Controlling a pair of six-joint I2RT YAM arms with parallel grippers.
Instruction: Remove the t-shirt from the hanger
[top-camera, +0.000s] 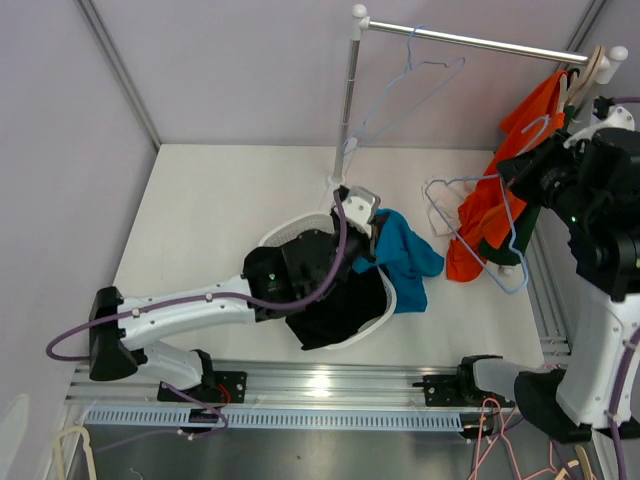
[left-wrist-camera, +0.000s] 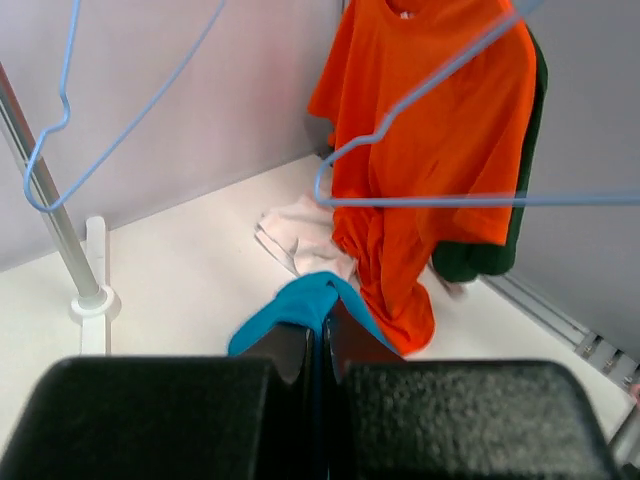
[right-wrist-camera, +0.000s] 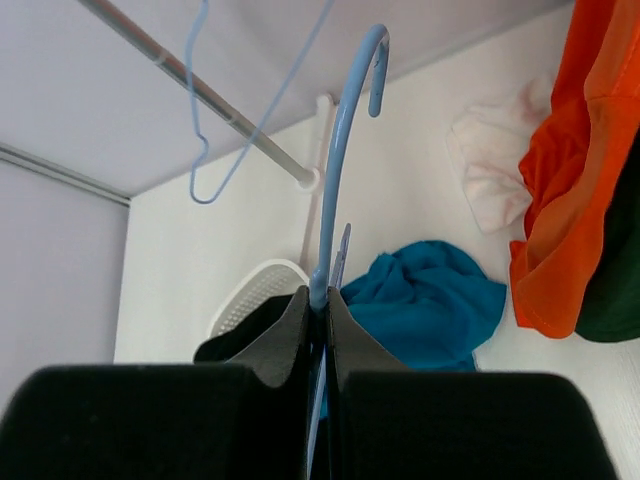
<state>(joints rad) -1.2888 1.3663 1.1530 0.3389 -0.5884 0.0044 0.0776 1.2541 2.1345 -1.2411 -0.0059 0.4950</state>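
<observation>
The teal t-shirt (top-camera: 408, 258) hangs in the air from my left gripper beside the basket, off the hanger. My left gripper (top-camera: 374, 232) is shut on a fold of it, seen pinched between the jaws in the left wrist view (left-wrist-camera: 320, 335), where the teal shirt (left-wrist-camera: 300, 300) drapes over the fingertips. My right gripper (top-camera: 516, 172) is shut on the neck of a bare light-blue wire hanger (top-camera: 497, 245), held in the air at the right. In the right wrist view the gripper (right-wrist-camera: 318, 300) clamps the hanger (right-wrist-camera: 340, 150), with the teal shirt (right-wrist-camera: 432, 305) below.
A white basket (top-camera: 290, 232) with black clothing sits under my left arm. An orange shirt (top-camera: 497, 195) and a dark green garment (left-wrist-camera: 500, 250) hang at the right end of the clothes rail (top-camera: 480, 42). A second empty blue hanger (top-camera: 405, 80) hangs on the rail. A white cloth (left-wrist-camera: 300, 235) lies on the table.
</observation>
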